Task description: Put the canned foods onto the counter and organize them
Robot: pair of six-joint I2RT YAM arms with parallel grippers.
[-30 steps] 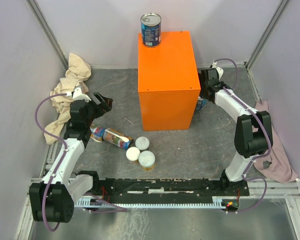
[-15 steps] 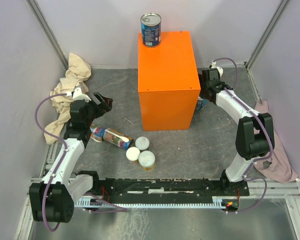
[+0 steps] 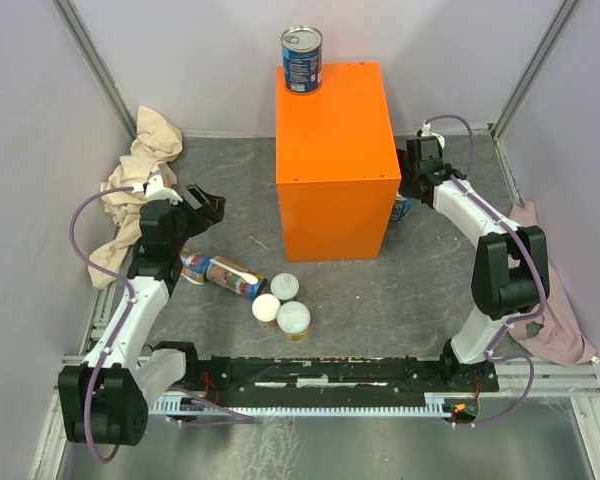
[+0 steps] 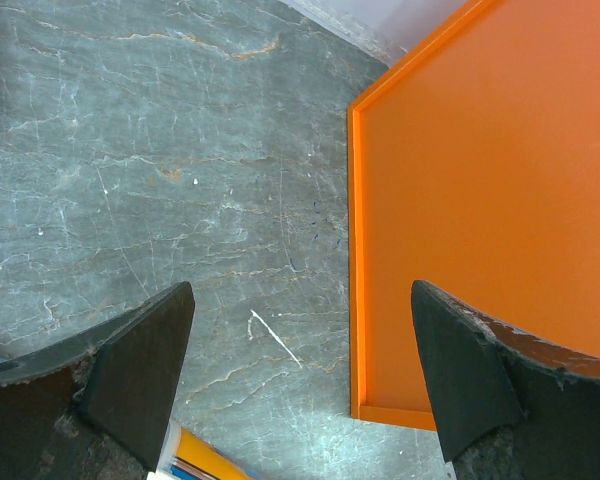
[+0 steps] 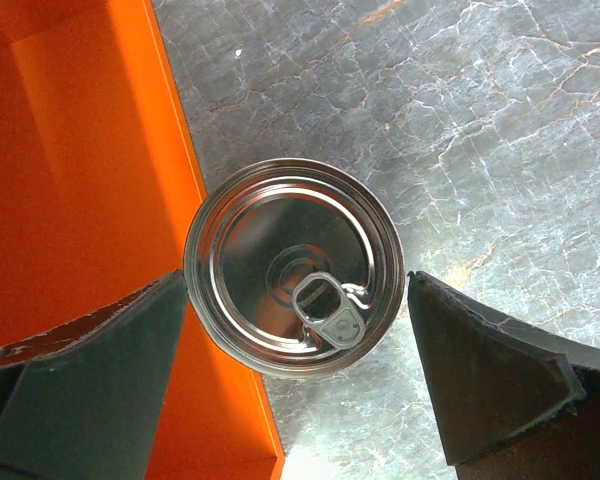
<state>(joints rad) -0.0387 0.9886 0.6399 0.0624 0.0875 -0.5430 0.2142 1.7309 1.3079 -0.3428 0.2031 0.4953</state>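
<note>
Top external: three upright cans (image 3: 280, 305) are sitting clustered on the floor up front, with a lying can (image 3: 220, 272) just left of them. Left gripper (image 4: 300, 380) is hanging spread wide over bare floor. Right gripper (image 5: 295, 290) is hovering wide apart around a silver-topped tin (image 5: 295, 265) just beside the orange counter (image 3: 335, 120). Blue tin (image 3: 301, 60) is standing on the counter's far left corner.

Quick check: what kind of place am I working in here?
Probably a lab test cell, not a kitchen: plain panel walls on metal posts, a black arm rail, and an orange box as the counter.
</note>
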